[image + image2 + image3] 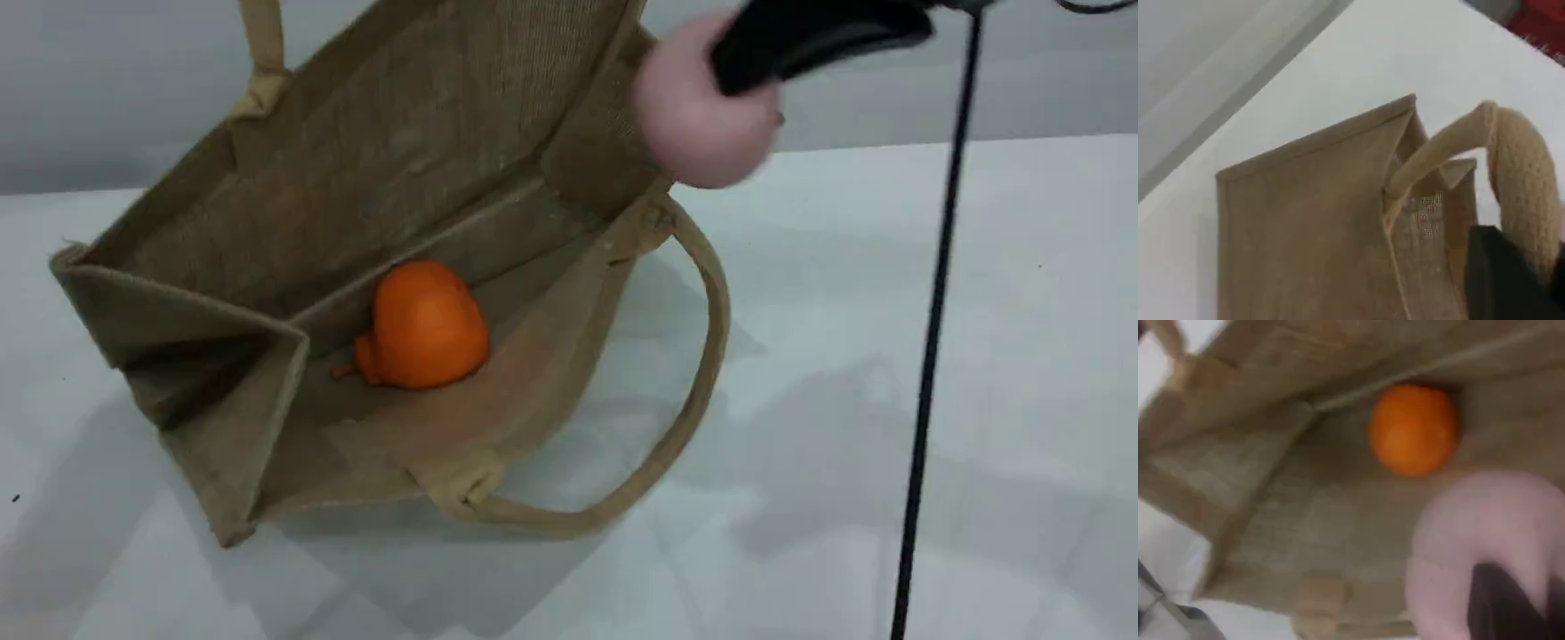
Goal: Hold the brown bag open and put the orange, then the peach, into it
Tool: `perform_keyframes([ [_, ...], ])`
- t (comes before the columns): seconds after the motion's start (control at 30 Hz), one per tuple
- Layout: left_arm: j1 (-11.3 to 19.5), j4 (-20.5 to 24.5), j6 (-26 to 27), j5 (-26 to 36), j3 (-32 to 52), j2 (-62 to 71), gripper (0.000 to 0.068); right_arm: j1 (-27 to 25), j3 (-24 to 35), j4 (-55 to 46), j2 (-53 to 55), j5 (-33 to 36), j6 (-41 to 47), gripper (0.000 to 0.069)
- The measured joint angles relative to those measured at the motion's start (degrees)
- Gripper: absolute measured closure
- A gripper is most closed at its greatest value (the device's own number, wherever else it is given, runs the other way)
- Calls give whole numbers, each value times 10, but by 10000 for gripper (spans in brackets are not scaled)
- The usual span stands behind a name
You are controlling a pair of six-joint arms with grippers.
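The brown bag [400,133] lies on its side, its mouth gaping toward the camera. The orange [427,324] rests inside on the lower wall, and shows again in the right wrist view as the orange [1413,430]. One beige handle [262,53] runs up out of the top edge. In the left wrist view that handle [1521,173] curves down onto my left gripper [1511,280], which is shut on it, holding the upper wall of the bag [1305,227] raised. My right gripper [747,67] is shut on the peach [698,124], held in the air by the bag's upper right rim. The peach [1485,540] hangs over the bag's opening.
The bag's other handle [702,356] lies looped on the white table [1022,311] in front of the mouth. A black cable [933,338] hangs down across the right side of the scene view. A grey wall runs behind the table.
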Motion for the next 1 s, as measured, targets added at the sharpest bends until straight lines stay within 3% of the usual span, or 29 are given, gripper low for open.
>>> perform_keyframes([
  [0.23, -28, 4, 1, 0, 0, 0, 600, 92, 0, 83, 13, -82, -48, 678],
  [0.4, -29, 11, 2, -1, 0, 0, 600, 133, 0, 134, 42, -130, -81, 678],
  [0.57, -29, 11, 2, 0, 0, 0, 600, 137, -1, 193, 91, -135, -115, 678],
  [1.0, -29, 11, 2, 0, 0, 0, 600, 137, -1, 399, 168, -120, -304, 673],
])
